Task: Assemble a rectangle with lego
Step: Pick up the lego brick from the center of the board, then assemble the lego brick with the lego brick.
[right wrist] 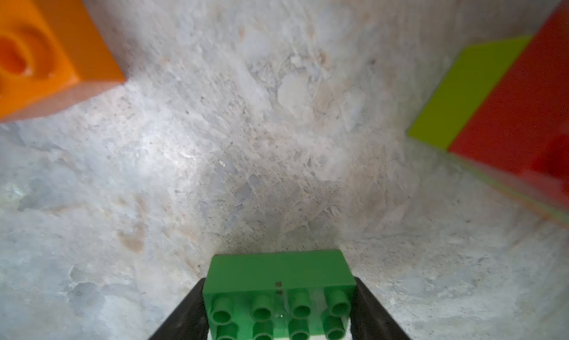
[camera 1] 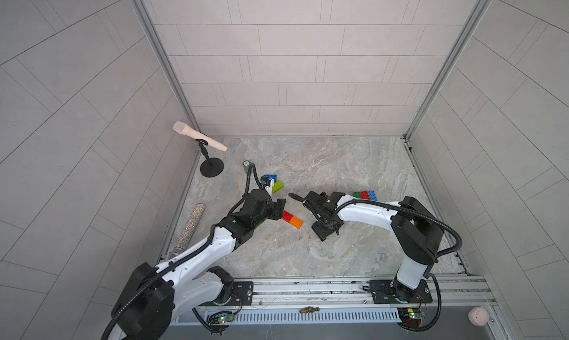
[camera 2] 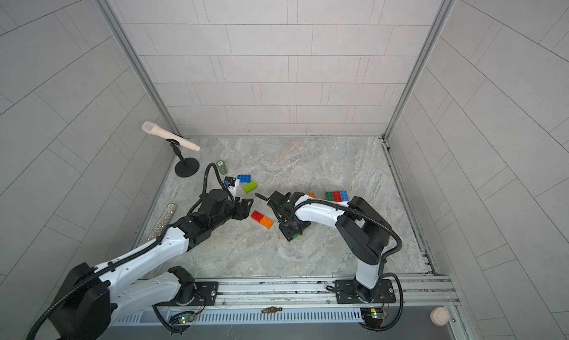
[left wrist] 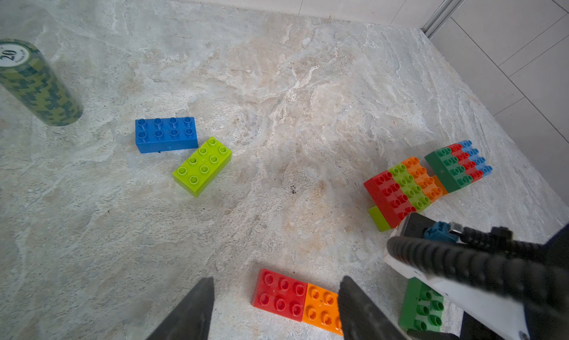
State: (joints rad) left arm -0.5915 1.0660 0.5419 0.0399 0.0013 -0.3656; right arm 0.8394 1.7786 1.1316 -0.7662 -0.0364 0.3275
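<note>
Marbled stone tabletop (camera 1: pixel 323 169), boxed in by pale tiled walls. Dark green brick (right wrist: pixel 278 270) clamped in the right gripper (right wrist: pixel 278 292), jaws pressed on its two short ends, so long axis running finger to finger, studs facing up toward the wrist. Low over the stone; touching it or not, cannot tell.

Off that gripper's left side, toward the other arm: flat red-and-orange pair (camera 1: pixel 292 219), orange end nearest the held brick, near but apart. Beyond the fingertips, farther from the base: two-layer stack (left wrist: pixel 403 187) topped with red, lime and orange. Just past that, a green, red and blue row (camera 1: pixel 365 195).

Probable step: bringing the held brick to join one of these groups; which one, not settled from here. By nearness, the orange end looks the shorter trip, a small sideways shift to the left. Long side of the green brick seemingly about parallel to the pair's seam.

Left gripper (left wrist: pixel 277 278) empty, jaws apart, hanging just short of the pair's red end. Nearer the pair than the right gripper, but with nothing to add.

Well beyond the left fingertips: loose blue brick (left wrist: pixel 166 133) and lime brick (left wrist: pixel 201 166), corners close, contact unclear. Past them, a stack of green poker chips (left wrist: pixel 37 83).
</note>
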